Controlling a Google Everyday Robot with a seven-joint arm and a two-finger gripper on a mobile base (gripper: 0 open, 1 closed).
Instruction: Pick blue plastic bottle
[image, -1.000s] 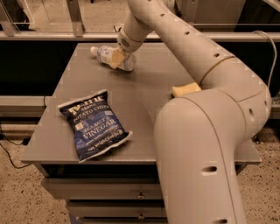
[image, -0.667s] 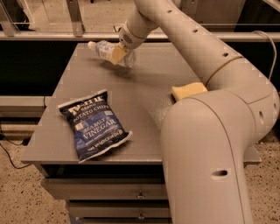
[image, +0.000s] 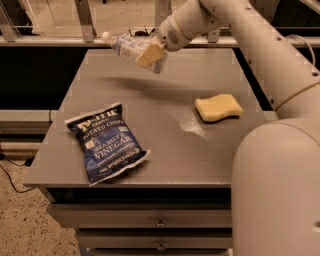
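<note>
The tool (image: 151, 54) grips the blue plastic bottle (image: 125, 47), tilted, clear of the bench (image: 170, 150) below it; pick looks nearly done; next needs a steady hold.

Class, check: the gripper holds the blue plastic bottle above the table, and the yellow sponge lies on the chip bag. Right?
No: in the camera view the yellow sponge lies on the table, apart from the chip bag. The gripper does hold the bottle aloft.
</note>
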